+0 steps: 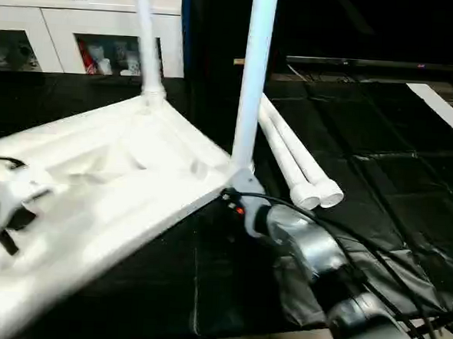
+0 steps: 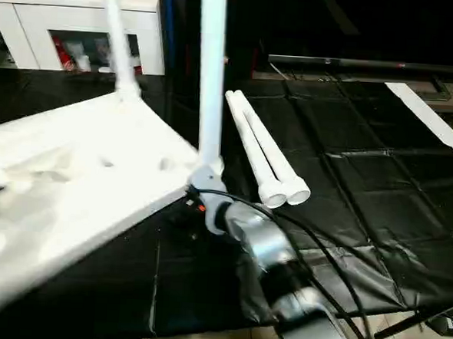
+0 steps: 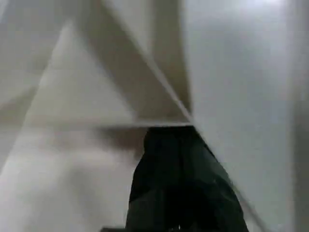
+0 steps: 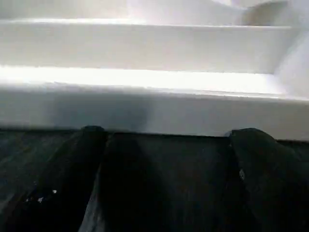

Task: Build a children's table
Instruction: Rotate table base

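From the head views, the white table top (image 1: 95,184) lies upside down on the black-covered work table (image 1: 380,179), at the left, with two legs (image 1: 251,79) standing up from its far and right corners. Two loose legs (image 2: 262,156) lie side by side to its right. In the left wrist view, the left gripper (image 3: 181,193) is pressed together over the ribbed underside. In the right wrist view, the right gripper (image 4: 164,159) is spread wide, just before the table's edge.

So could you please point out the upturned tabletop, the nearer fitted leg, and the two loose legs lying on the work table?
upturned tabletop (image 1: 118,178): left eye view, ribbed underside.
nearer fitted leg (image 1: 251,86): left eye view, mid-shaft.
loose legs (image 2: 262,152): right eye view, middle of the pair.
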Controlling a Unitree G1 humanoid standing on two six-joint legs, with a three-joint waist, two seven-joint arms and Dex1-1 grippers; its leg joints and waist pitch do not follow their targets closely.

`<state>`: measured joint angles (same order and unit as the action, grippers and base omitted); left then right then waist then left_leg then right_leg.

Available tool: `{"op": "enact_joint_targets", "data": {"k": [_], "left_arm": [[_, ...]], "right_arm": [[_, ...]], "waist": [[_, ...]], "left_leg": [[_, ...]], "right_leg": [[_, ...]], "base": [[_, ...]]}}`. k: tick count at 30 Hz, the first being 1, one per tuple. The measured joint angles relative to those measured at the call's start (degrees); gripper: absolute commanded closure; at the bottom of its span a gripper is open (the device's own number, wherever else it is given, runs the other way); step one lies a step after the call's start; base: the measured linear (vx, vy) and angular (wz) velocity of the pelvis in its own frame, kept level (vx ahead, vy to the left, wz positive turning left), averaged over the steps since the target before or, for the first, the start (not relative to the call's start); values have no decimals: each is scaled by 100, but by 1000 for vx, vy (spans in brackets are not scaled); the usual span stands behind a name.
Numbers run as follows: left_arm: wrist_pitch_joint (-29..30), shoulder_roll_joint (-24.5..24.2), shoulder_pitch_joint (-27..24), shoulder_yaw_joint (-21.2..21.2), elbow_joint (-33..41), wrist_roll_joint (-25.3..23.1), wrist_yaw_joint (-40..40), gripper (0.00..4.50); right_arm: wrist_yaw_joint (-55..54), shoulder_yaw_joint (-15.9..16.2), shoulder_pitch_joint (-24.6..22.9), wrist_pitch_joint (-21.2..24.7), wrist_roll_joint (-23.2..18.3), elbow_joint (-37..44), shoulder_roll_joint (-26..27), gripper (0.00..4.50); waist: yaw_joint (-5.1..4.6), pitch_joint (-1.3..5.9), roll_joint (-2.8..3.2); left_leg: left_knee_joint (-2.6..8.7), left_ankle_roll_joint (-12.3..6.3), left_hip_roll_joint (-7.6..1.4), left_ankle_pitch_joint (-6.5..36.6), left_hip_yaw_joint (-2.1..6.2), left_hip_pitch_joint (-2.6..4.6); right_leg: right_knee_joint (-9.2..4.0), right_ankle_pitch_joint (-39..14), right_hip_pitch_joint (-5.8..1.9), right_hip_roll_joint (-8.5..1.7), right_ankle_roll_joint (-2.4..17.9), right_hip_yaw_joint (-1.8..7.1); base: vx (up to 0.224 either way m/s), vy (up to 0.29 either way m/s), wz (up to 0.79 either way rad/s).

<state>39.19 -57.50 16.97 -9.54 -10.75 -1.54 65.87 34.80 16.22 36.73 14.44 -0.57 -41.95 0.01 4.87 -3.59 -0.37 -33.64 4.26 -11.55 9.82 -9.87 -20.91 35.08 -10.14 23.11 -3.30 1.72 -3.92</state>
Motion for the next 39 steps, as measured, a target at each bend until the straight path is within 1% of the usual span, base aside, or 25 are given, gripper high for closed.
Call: {"op": "enact_joint_targets", "data": {"k": [4, 7, 10, 12, 15, 18, 19, 21, 23, 25, 28, 31, 33, 35, 39], "left_arm": [[154, 25, -109, -66, 401, 241, 318, 440], [264, 112, -183, -77, 645, 429, 483, 440], [397, 290, -213, -84, 867, 649, 591, 440], [471, 433, -209, -92, 969, 748, 621, 440], [422, 738, -90, -170, 937, 787, 560, 440], [8, 1269, 352, -238, 304, 516, 25, 440], [-189, 1478, 579, -236, -100, 380, -305, 440], [-421, 1640, 794, -218, -502, 220, -785, 440], [-581, 1753, 957, -216, -664, 148, -1073, 440], [-914, 1889, 1214, -277, -1016, 21, -1391, 440], [-1221, 1897, 1275, -289, -1401, -98, -1603, 440], [-1725, 1990, 1475, -316, -2029, -293, -1929, 440], [-1969, 1994, 1593, -295, -2355, -404, -2168, 440], [-2109, 1994, 1676, -239, -2421, -430, -2253, 440], [-2209, 1987, 1637, -25, -2303, -209, -2097, 440]], "right_arm": [[-108, -6, 133, -125, 62, -208, 81, 0], [-142, -56, 229, -261, 100, -455, 140, 0], [-186, -118, 310, -399, 107, -678, 163, 0], [-194, -142, 395, -493, 127, -789, 165, 0], [-306, -267, 426, -659, 149, -859, 165, 0], [-533, -453, 574, -772, 164, -966, 149, 0], [-627, -476, 641, -826, 168, -968, 144, 0], [-580, -452, 683, -951, 158, -898, 203, 0], [-521, -362, 682, -1034, 143, -850, 417, 0], [-504, -317, 678, -1071, 133, -747, 456, 0], [-514, -397, 719, -1092, 112, -519, 299, 0], [-568, -563, 728, -1097, 90, -246, 125, 0], [-571, -601, 724, -1094, 67, -79, 87, 0], [-565, -674, 675, -1042, 17, 155, 10, 0], [-495, -758, 505, -865, -41, 702, -254, 0]], "waist": [[-15, 3, -7], [-45, 3, -7], [-75, 3, -10], [-113, 4, -11], [-153, 4, -11], [-131, 3, -10], [-122, 4, -10], [-139, 4, -12], [-172, 2, -14], [-149, 1, -14], [-128, 3, -17], [-119, 5, -30], [-136, 5, -31], [-136, -2, -47], [-114, -9, -65]], "left_leg": [[1, 1, 0, 0, 0, 3], [0, 1, 0, -1, 0, 2], [-1, 1, 0, -1, 0, 1], [-2, 2, 0, -1, 0, 2], [-2, 3, 0, -2, 0, 2], [-1, 10, 0, -6, 2, 5], [0, 10, -1, -7, 2, 10], [0, 11, -2, -7, 4, 21], [1, 11, -4, -7, 5, 28], [-1, 12, -3, -8, 5, 21], [-10, 11, -1, -8, 5, 16], [-13, 11, -2, -8, 5, 3], [-12, 11, -2, -9, 5, 2], [-9, 11, -4, -8, 6, -3], [-9, 10, -4, -8, 3, -15]], "right_leg": [[6, 0, 1, 0, -1, 0], [7, -1, 1, 0, -1, 0], [9, 0, 1, 0, 0, 0], [12, 0, 1, 0, 0, 0], [17, 0, 1, 1, 0, 0], [32, 2, 1, 1, 3, -3], [35, 1, -1, 1, 1, -4], [42, -4, -1, 3, -8, -5], [44, -2, 0, 4, -6, -6], [42, -2, 1, 3, -5, -5], [33, -2, -4, 2, -5, -3], [27, 2, -1, 2, -3, -3], [29, 5, 2, 3, -4, -4], [29, 10, 7, 3, 3, -5], [17, 3, 11, 3, -5, -5]], "base": [[0, 0, 0], [0, 0, 0], [0, 0, 0], [0, 0, 0], [0, 0, 0], [0, 0, 0], [0, 0, 0], [0, 0, 0], [0, 0, 0], [0, 0, 0], [0, 0, 0], [0, 0, 0], [0, 0, 0], [0, 0, 0], [0, 0, 0]]}}
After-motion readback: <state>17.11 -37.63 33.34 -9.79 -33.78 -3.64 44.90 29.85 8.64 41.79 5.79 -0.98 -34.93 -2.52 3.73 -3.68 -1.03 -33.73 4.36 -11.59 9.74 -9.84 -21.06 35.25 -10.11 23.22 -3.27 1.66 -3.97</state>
